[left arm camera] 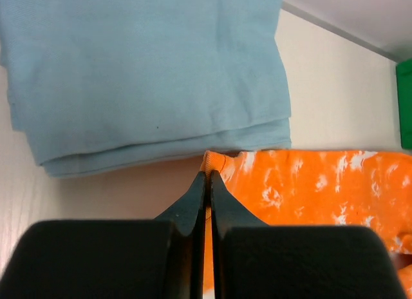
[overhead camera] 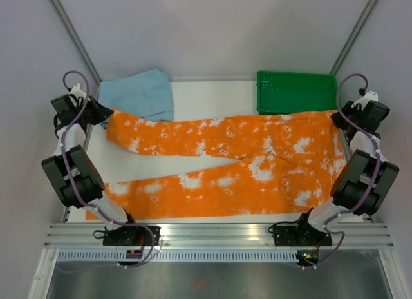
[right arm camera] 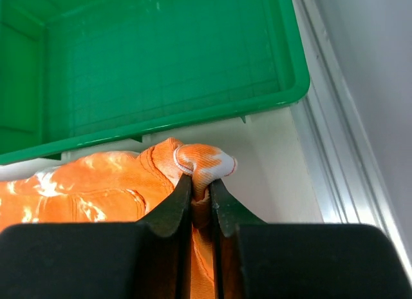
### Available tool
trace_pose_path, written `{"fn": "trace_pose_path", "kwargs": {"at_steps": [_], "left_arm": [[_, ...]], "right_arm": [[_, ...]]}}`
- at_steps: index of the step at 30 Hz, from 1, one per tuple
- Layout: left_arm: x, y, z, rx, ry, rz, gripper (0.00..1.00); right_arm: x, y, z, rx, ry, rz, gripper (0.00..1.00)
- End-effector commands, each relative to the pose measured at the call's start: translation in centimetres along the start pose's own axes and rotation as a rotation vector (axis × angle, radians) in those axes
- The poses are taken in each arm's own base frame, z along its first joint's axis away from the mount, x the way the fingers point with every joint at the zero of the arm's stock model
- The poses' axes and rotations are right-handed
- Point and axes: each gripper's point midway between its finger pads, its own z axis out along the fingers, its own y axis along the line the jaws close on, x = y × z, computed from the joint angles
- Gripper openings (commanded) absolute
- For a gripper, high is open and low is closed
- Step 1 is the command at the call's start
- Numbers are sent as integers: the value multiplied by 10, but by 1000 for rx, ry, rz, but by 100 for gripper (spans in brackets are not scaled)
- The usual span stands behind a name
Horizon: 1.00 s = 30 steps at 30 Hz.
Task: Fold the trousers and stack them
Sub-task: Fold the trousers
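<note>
The left hand (left arm camera: 207,178) is clamped tight on a leg hem of the orange trousers (overhead camera: 212,128). The right hand (right arm camera: 197,183) pinches their waistband corner beside the green tray (right arm camera: 161,60).

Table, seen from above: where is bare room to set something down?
Bare table lies between the blue cloth and the green bin, and in the wedge between the legs of the trousers. The right side is crowded.

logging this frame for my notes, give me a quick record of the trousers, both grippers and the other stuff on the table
orange trousers: spread flat, unfolded, legs pointing left, waist right
left gripper: shut on far leg's cuff
right gripper: shut on waist corner
blue cloth: folded, far left corner
green bin: empty, far right corner
</note>
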Motion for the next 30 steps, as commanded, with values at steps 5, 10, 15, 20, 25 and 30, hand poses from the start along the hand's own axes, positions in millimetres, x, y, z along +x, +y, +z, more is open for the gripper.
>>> {"fn": "trace_pose_path", "kwargs": {"at_steps": [5,10,15,20,25,30], "left_arm": [[-19,-37,-57,98,-225,307,2],[-34,-37,-86,82,-296,328,2],[-43,-49,-101,138,-320,353,2],[-42,-55,-124,159,-340,393,2],[-36,-75,-134,235,-345,447,2],[-48,-73,-133,232,-389,464,2]], "right_arm": [[-64,23,-67,-34,-363,-289,0],[-85,19,-94,27,-451,-335,0],[-90,39,-93,-123,-458,-306,0],[-106,35,-110,-137,-473,-293,0],[-106,43,-127,-142,-509,-347,0],[-100,52,-122,-215,-491,-318,0]]}}
